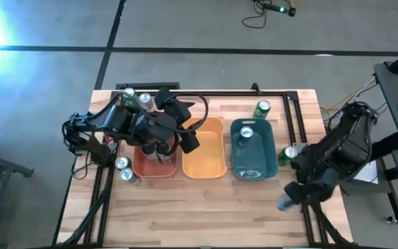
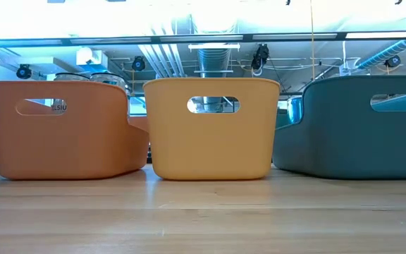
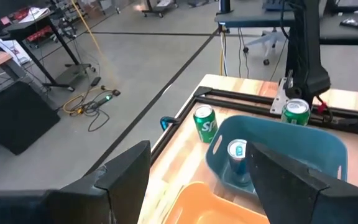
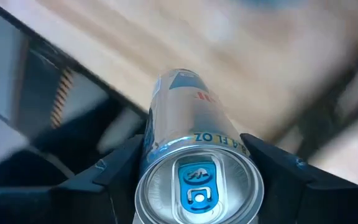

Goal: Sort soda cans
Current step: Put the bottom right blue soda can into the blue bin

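Step in hand: transport of a picked can.

The right end effector (image 4: pixel 194 186) is closed on a silver-blue can (image 4: pixel 188 149); the right wrist view shows both fingers pressed against its sides just under the silver top. In the high view this can (image 1: pixel 286 201) sits at the right edge of the tabletop (image 1: pixel 206 214), in front of the teal bin (image 1: pixel 253 151) and apart from it.

The left end effector (image 3: pixel 197 180) hovers over the orange bin, fingers spread wide with nothing between them. Dark cans appear to stand in the red bin under the arm; their number cannot be told.

Other cans:
- one silver-blue can (image 1: pixel 246 134) stands inside the teal bin;
- a green can (image 1: pixel 262 108) stands behind the teal bin, another (image 1: pixel 288 154) just beside its right wall;
- two cans (image 1: pixel 125 170) stand left of the red bin, more (image 1: pixel 137 97) behind it.

The orange bin (image 1: pixel 204 149) holds nothing visible.

Judgement: the held can matches the one in the teal bin, so the next move calls for carrying it over that bin's rim, lowering it upright clear of the can inside, then releasing.
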Robot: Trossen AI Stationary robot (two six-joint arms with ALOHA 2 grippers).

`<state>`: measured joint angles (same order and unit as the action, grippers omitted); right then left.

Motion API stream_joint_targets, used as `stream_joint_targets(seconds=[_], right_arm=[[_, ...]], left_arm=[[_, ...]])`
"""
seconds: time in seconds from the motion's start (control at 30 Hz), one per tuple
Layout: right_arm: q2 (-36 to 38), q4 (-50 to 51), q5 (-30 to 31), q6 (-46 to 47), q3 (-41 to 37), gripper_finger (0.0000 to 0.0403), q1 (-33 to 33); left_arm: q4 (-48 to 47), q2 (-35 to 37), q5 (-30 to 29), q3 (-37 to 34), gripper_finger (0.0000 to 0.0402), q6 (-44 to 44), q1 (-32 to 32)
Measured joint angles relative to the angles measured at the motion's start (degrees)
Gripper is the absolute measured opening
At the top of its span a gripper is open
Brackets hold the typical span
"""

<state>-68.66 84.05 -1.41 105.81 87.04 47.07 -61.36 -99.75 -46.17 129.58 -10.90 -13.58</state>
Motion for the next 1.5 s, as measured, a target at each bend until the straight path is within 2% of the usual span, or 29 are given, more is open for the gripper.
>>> stream_joint_targets(seconds=[0.13, 0.27, 0.47, 0.63, 0.8, 1.03, 1.2, 1.3, 1.5], right_arm=[[-4.1, 3.8, 7.7, -13.3, 7.1, 0.0238, -8.8], [-7.5, 5.9, 10.6, -29.3, 10.3, 0.0232, -20.1], [-11.7, 5.9, 7.2, -52.6, 6.6, 0.0235, -36.4], [-14.0, 5.9, 6.0, -66.0, 0.2, 0.0235, -43.1], [-13.2, 1.8, 5.3, -72.1, -6.1, 0.0234, -46.4], [-13.6, -2.4, 5.5, -77.3, -13.1, 0.0236, -50.2], [-13.6, -6.8, 5.5, -79.0, -17.2, 0.0239, -51.3], [-13.7, -8.9, 5.5, -79.9, -18.4, 0.0242, -52.7], [-13.9, -11.5, 5.6, -80.1, -20.8, 0.0235, -55.7]], left_arm=[[1.6, 0.1, 0.0, 0.0, 0.0247, 0.3, 0.0], [2.3, 0.6, 0.2, 0.0, 0.0247, -0.6, -0.5], [-0.2, 5.2, -0.1, 0.0, 0.0247, -2.3, -3.9], [-8.6, 10.0, -5.6, -0.6, 0.0247, -9.7, -8.7], [-13.1, 14.9, -12.4, -6.9, 0.0247, -17.4, -15.2], [-7.0, 21.8, -14.7, -21.1, 0.0247, -21.0, -20.0], [-5.0, 25.7, -14.8, -29.4, 0.0247, -27.9, -20.0], [-3.2, 26.4, -12.6, -32.9, 0.0247, -28.9, -20.0], [-1.2, 23.7, -6.8, -35.0, 0.0247, -28.8, -20.0]])
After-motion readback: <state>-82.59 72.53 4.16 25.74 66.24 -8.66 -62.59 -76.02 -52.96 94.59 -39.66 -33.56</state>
